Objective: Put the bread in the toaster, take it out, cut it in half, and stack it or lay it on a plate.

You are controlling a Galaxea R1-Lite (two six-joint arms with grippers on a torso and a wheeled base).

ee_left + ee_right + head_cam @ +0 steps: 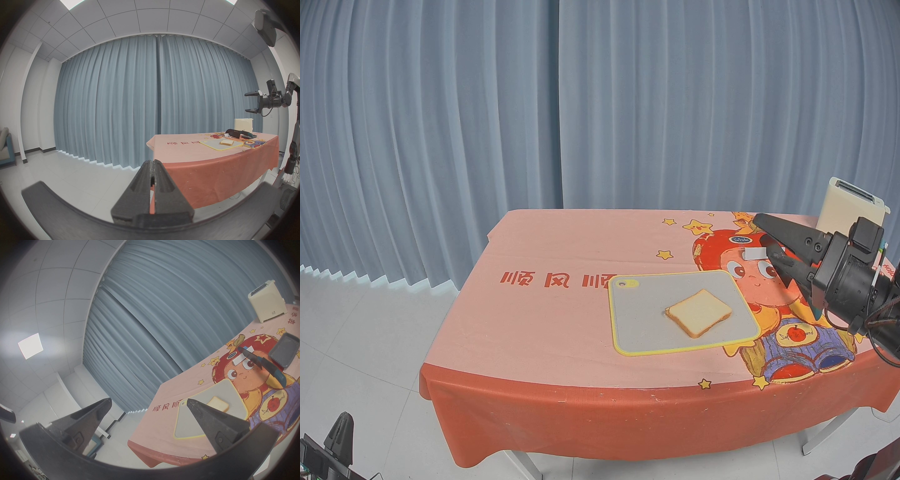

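Note:
A slice of bread (699, 312) lies flat on a grey cutting board (650, 325) with a yellow rim, right of the table's middle. A cream toaster (850, 206) stands at the far right corner. My right gripper (765, 234) hangs open and empty above the table's right side, between toaster and board. In the right wrist view the bread (218, 403) lies partly behind its right finger, and a dark knife (262, 363) lies beyond the board. My left gripper (153, 162) is shut and empty, over the floor, left of the table.
A dark grey rectangular tray (284, 349) lies near the knife on the table's right side. An orange cartoon-print cloth (550, 325) covers the table and hangs over its front edge. Blue curtains stand close behind. White tiled floor spreads out to the left.

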